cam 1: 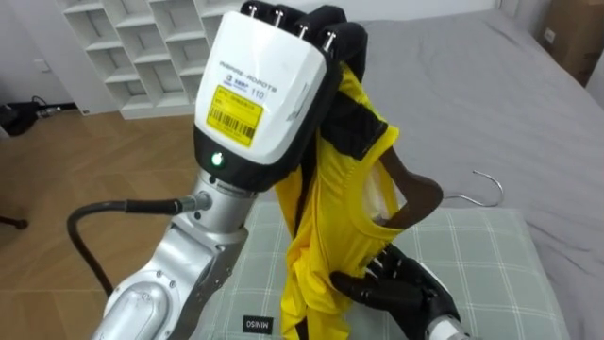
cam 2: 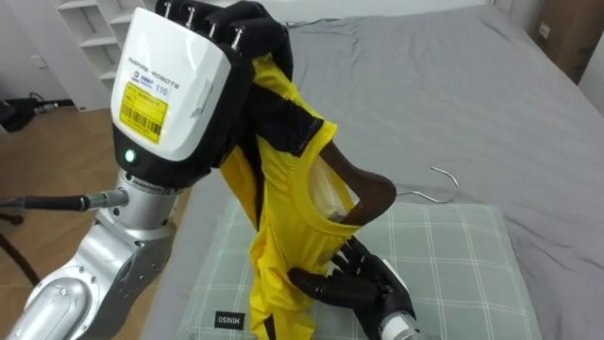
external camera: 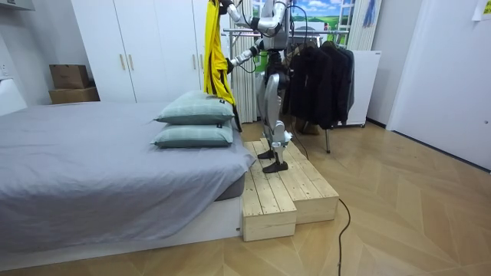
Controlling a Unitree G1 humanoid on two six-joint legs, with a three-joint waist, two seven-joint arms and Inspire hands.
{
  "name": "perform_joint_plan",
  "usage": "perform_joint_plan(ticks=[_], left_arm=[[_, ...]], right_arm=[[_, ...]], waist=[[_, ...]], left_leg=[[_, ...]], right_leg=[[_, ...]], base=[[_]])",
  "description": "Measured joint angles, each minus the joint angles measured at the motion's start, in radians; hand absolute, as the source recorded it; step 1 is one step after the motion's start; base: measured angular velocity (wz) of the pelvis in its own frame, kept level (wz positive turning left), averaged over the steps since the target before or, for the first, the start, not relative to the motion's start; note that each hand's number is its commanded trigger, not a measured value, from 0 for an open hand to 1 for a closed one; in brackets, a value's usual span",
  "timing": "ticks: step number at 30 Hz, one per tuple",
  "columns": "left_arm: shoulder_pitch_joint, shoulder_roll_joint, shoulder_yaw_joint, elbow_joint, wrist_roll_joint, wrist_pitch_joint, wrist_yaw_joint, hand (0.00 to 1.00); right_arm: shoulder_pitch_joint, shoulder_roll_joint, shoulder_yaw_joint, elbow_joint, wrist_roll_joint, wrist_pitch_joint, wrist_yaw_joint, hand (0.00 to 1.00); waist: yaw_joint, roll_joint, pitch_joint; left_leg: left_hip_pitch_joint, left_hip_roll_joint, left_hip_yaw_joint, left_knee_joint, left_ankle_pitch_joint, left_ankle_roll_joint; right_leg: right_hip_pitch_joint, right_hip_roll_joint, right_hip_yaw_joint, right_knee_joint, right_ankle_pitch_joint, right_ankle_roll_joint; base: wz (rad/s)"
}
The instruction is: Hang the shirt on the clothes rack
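Note:
A yellow garment with black trim hangs in front of me from my raised left hand, whose dark fingers are curled over its top. A dark wooden hanger with a metal hook is pushed partly into the garment's opening. My right hand sits just below, fingers open at the hanger's lower end and the cloth. In the room view the yellow garment dangles over the bed's pillow end while I stand on a wooden platform.
Below my hands lies a green checked pillow on the grey bed. White shelving stands beyond on my left. Behind me a clothes rack holds dark garments. White wardrobes line the wall.

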Motion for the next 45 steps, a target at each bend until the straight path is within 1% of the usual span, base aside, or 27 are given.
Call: perform_joint_plan(ticks=[6,12,16,18,22,27,28,29,30,31,36,39,43,45], left_arm=[[0.0,-0.002,-0.001,0.0,-0.002,0.0,0.0,1.0],[0.0,-0.019,-0.001,0.008,-0.012,0.001,0.0,1.0],[0.002,-0.027,-0.002,0.015,-0.002,0.003,0.001,1.0],[0.002,-0.033,-0.002,0.021,-0.002,0.008,0.008,1.0],[0.003,-0.032,-0.002,0.021,-0.002,0.014,0.014,1.0],[0.003,-0.032,-0.002,0.021,-0.003,0.035,0.051,1.0],[0.003,-0.031,-0.002,0.021,-0.003,0.042,0.058,1.0],[0.003,-0.031,-0.002,0.021,-0.004,0.05,0.065,1.0],[0.003,-0.031,-0.002,0.021,-0.004,0.053,0.069,1.0],[0.003,-0.031,-0.002,0.021,-0.004,0.058,0.077,1.0],[0.003,-0.031,-0.002,0.021,-0.004,0.077,0.079,1.0],[0.003,-0.03,-0.002,0.022,-0.004,0.089,0.08,1.0],[0.003,-0.03,-0.003,0.03,-0.004,0.093,0.094,1.0],[0.003,-0.03,-0.004,0.039,-0.004,0.095,0.1,1.0]], right_arm=[[-0.022,0.001,0.002,-0.015,-0.006,0.0,0.0,0.0],[-0.022,-0.006,0.022,-0.115,-0.014,0.001,-0.007,0.0],[-0.022,-0.004,0.027,-0.168,-0.035,0.002,-0.007,0.0],[-0.022,-0.003,0.033,-0.181,-0.047,0.002,-0.007,0.0],[-0.022,-0.005,0.038,-0.185,-0.068,0.003,-0.008,0.0],[-0.023,-0.006,0.042,-0.215,-0.077,0.011,-0.015,0.0],[-0.023,-0.004,0.044,-0.219,-0.08,0.012,-0.018,0.38],[-0.024,-0.004,0.044,-0.225,-0.08,0.012,-0.022,0.6],[-0.024,-0.004,0.044,-0.228,-0.081,0.013,-0.024,0.97],[-0.024,-0.004,0.044,-0.236,-0.08,0.014,-0.031,1.0],[-0.024,-0.004,0.045,-0.242,-0.082,0.014,-0.036,1.0],[-0.024,-0.004,0.059,-0.242,-0.079,0.014,-0.036,1.0],[-0.024,-0.004,0.072,-0.242,-0.078,0.017,-0.036,1.0],[-0.023,-0.004,0.075,-0.242,-0.077,0.026,-0.036,1.0]], waist=[[0.0,-0.001,0.0006],[-0.001,-0.01,0.007],[0.0,-0.012,0.0084],[0.0,-0.016,0.008],[0.0,-0.017,0.0079],[0.001,-0.017,0.0069],[0.002,-0.017,0.0066],[0.002,-0.017,0.0065],[0.003,-0.017,0.0063],[0.006,-0.018,0.0056],[0.009,-0.021,0.0042],[0.01,-0.024,0.0026],[0.008,-0.024,0.0028],[0.005,-0.025,0.003]], left_leg=[[0.0,0.0,0.001,-0.002,0.0,0.0],[0.001,-0.001,0.006,0.0,0.0,0.0],[0.004,0.0,0.009,0.0,0.0,0.0],[0.005,-0.001,0.009,0.0,0.0,0.0],[0.005,-0.001,0.009,0.0,0.0,0.0],[0.002,-0.001,0.01,0.0,0.0,0.0],[0.002,0.0,0.01,0.0,0.0,0.0],[0.002,0.0,0.01,0.001,0.0,0.0],[0.002,0.0,0.011,0.001,0.0,0.0],[-0.001,0.0,0.013,0.001,0.0,0.0],[-0.001,0.0,0.014,0.001,0.0,0.0],[0.0,0.005,0.016,0.002,0.001,0.0],[0.001,0.006,0.018,0.003,0.001,0.0],[0.004,0.006,0.018,0.003,0.001,0.0]], right_leg=[[-0.001,0.0,0.003,0.0,0.0,0.0],[-0.001,0.0,0.015,0.0,0.0,0.0],[0.0,0.0,0.018,0.0,0.0,0.0],[0.0,0.0,0.018,0.001,0.0,0.0],[0.0,0.001,0.018,0.002,0.0,0.0],[-0.003,0.001,0.018,0.002,0.0,0.0],[-0.004,0.001,0.016,0.002,0.0,0.0],[-0.004,0.001,0.015,0.003,0.0,0.0],[-0.006,0.001,0.016,0.004,0.0,0.0],[-0.01,0.001,0.017,0.006,0.0,0.0],[-0.012,0.0,0.019,0.007,0.0,0.0],[-0.012,0.0,0.019,0.01,0.0,0.0],[-0.01,0.0,0.019,0.011,0.0,0.0],[-0.007,0.001,0.019,0.01,0.0,0.0]], base=[[0.0],[0.0],[-0.01],[0.0],[0.0],[0.0],[0.0],[0.0],[-0.04],[-0.05],[-0.01],[0.0],[0.0],[0.0]])
